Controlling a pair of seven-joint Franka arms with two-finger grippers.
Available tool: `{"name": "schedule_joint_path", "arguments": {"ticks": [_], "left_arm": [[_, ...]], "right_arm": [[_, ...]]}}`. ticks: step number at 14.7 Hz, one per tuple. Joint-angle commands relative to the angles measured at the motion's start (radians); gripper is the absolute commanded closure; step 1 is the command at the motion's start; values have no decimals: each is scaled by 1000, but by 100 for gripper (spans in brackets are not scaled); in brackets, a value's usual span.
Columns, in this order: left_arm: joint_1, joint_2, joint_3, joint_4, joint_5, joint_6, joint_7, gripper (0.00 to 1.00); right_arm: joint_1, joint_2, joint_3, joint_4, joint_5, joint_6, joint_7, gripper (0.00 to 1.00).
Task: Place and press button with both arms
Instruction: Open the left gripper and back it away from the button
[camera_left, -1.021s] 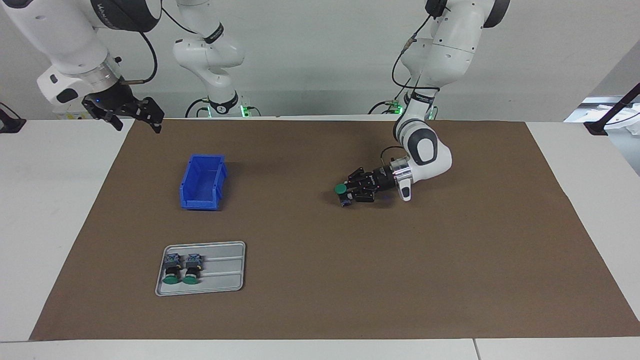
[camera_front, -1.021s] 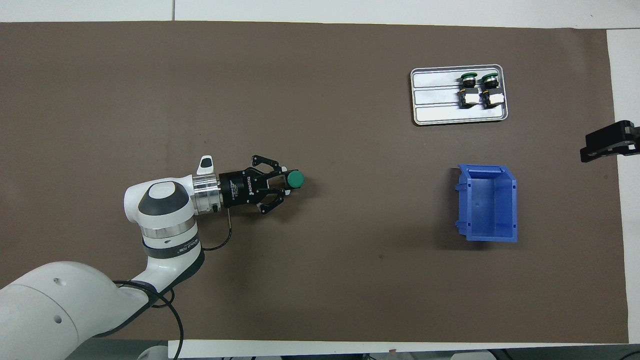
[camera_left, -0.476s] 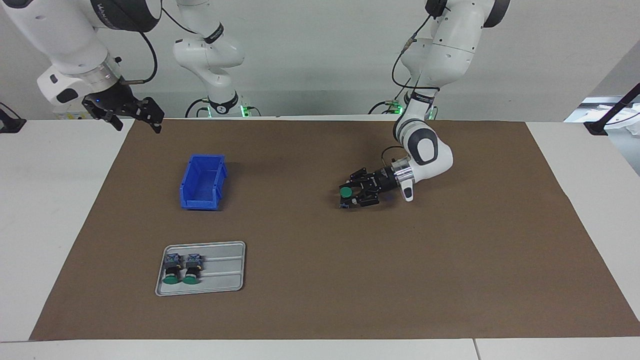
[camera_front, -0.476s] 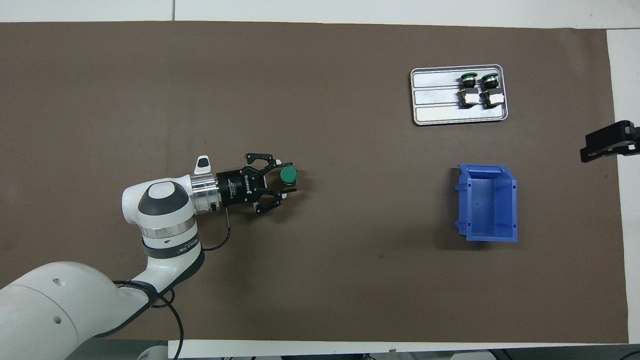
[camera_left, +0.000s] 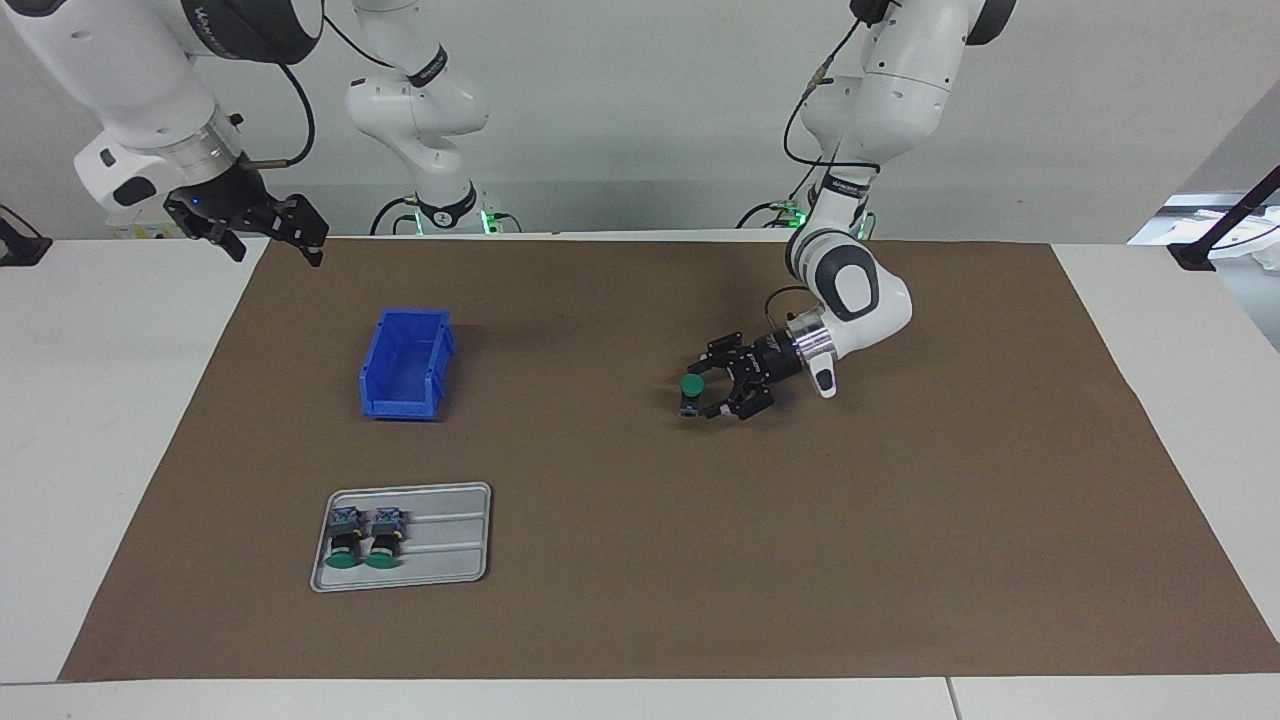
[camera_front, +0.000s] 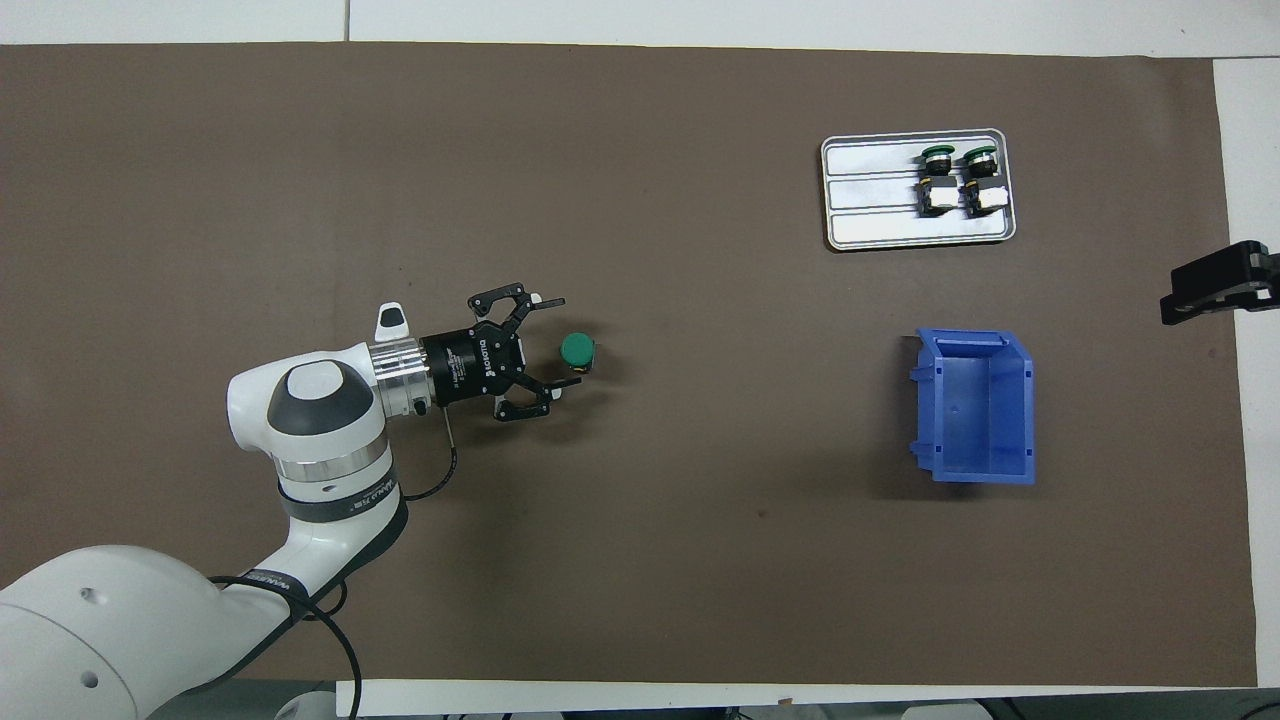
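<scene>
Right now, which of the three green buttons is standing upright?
The button on the brown mat, between the open left gripper's fingers, stands green cap up. The two buttons on the grey tray lie on their sides.

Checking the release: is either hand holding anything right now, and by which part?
Nothing held. The left hand is open, its fingers apart from the button standing on the mat. The right hand waits open and empty.

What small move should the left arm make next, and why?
Probably draw the left gripper back from the button. Its jaws are open, and the button stands upright on the brown mat, cap up, seemingly released. The right gripper waits above the mat's edge.
</scene>
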Motion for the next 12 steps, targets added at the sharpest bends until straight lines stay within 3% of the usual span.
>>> {"name": "schedule_joint_path", "arguments": {"ticks": [1, 4, 8, 12], "left_arm": [[-46, -71, 9, -24, -7, 95, -27, 0], [-81, -117, 9, -35, 53, 192, -27, 0], [-77, -183, 12, -73, 124, 223, -28, 0], [-66, -223, 15, -95, 280, 251, -28, 0]], "right_arm": [[-6, -24, 3, -28, 5, 8, -17, 1], [-6, -24, 3, -28, 5, 8, -17, 1], [-6, -24, 3, -28, 5, 8, -17, 1], [-6, -24, 3, -28, 5, 8, -17, 1]]}}
